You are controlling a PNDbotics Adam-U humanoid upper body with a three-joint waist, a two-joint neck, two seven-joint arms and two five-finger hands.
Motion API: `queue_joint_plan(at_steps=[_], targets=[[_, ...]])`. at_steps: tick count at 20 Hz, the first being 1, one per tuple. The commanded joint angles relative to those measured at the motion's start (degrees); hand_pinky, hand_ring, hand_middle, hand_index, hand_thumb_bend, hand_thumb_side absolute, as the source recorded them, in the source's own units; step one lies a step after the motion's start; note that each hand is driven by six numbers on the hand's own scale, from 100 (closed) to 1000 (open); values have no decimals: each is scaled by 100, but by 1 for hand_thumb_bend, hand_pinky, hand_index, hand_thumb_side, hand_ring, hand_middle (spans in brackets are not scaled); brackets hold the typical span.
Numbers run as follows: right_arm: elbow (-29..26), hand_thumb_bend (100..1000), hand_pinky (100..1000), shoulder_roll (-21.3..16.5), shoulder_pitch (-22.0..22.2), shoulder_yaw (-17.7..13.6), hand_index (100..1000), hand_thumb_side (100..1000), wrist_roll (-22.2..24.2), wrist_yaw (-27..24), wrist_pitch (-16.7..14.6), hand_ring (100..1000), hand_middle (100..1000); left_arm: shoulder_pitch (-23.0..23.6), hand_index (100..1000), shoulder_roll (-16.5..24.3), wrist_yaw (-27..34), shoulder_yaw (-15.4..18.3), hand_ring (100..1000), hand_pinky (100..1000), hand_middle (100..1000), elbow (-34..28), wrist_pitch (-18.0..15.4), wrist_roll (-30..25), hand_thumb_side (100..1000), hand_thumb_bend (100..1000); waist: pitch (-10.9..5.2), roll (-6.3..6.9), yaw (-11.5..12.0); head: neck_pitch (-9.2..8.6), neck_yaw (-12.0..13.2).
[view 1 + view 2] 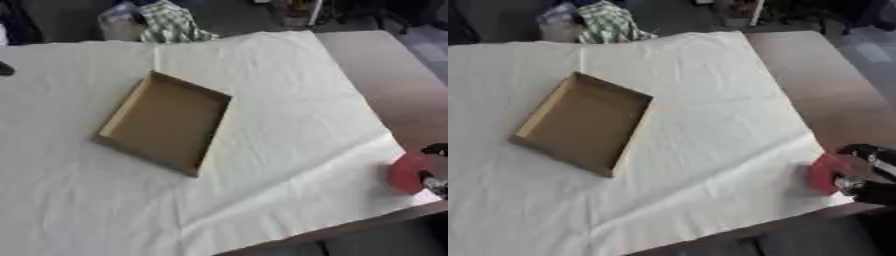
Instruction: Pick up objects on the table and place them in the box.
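Lying empty at centre left of the frame on a white cloth [289,125], a shallow cardboard box [166,122], a red object [826,173] by the open right hand [866,175] at lower right edge, checked fabric [172,22] seen upper centre.

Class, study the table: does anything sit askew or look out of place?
The cardboard box lies turned at an angle on the white cloth. The cloth is creased. The right hand is open at a red object at the table's corner.
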Motion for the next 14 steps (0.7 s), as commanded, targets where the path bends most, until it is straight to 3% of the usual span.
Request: queue_joint_plan(at_steps=[1, 14], targets=[[38, 113, 971, -236, -40, -56, 1000, 770, 26, -63, -59, 1000, 1000, -63, 765, -3, -2, -18, 716, 563, 701, -86, 4, -24, 659, 100, -53, -6, 2, -45, -24], [182, 171, 976, -273, -143, 43, 1000, 833, 73, 78, -55, 1000, 1000, -51, 765, -23, 7, -29, 720, 562, 702, -86, 27, -94, 660, 100, -41, -12, 16, -38, -38]])
